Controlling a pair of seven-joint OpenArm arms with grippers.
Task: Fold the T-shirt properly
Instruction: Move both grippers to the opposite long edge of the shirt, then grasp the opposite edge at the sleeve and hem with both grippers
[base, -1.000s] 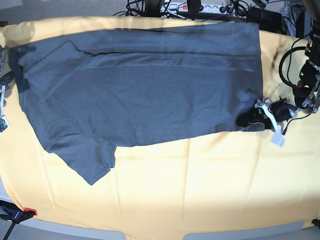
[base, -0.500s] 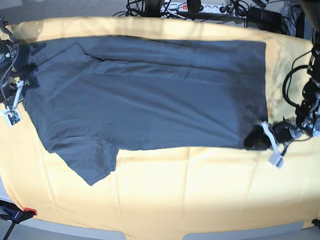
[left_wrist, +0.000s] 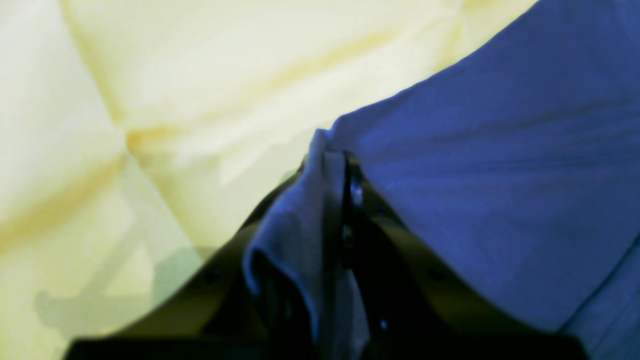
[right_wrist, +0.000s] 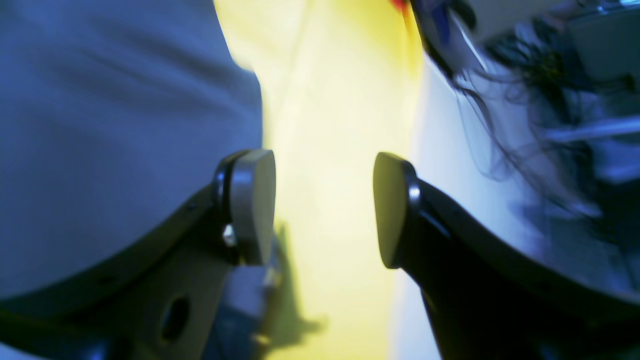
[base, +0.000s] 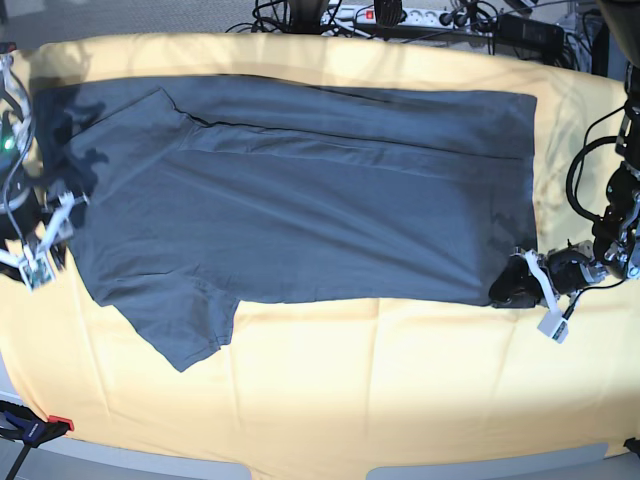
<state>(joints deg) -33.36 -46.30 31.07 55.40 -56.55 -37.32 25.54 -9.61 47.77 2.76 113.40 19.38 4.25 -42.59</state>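
The dark slate T-shirt (base: 300, 200) lies spread flat across the yellow cloth (base: 380, 390), one sleeve pointing to the front left. My left gripper (base: 515, 285) is shut on the shirt's front right hem corner. In the left wrist view that gripper (left_wrist: 345, 165) pinches a bunched fold of the T-shirt (left_wrist: 500, 175) between its jaws. My right gripper (base: 48, 228) stands open at the shirt's left edge. In the right wrist view the right gripper (right_wrist: 322, 207) has only yellow cloth (right_wrist: 325, 100) in its gap, with one finger beside the T-shirt (right_wrist: 100, 125).
Cables and a power strip (base: 400, 15) run along the table's back edge. A clamp (base: 40, 428) sits at the front left corner. The yellow cloth covers the whole tabletop around the shirt, and loose cables (right_wrist: 525, 100) hang beyond the table's left edge.
My left gripper moved forward and shut on the hem corner. My right arm came into view and moved forward along the shirt's left edge.
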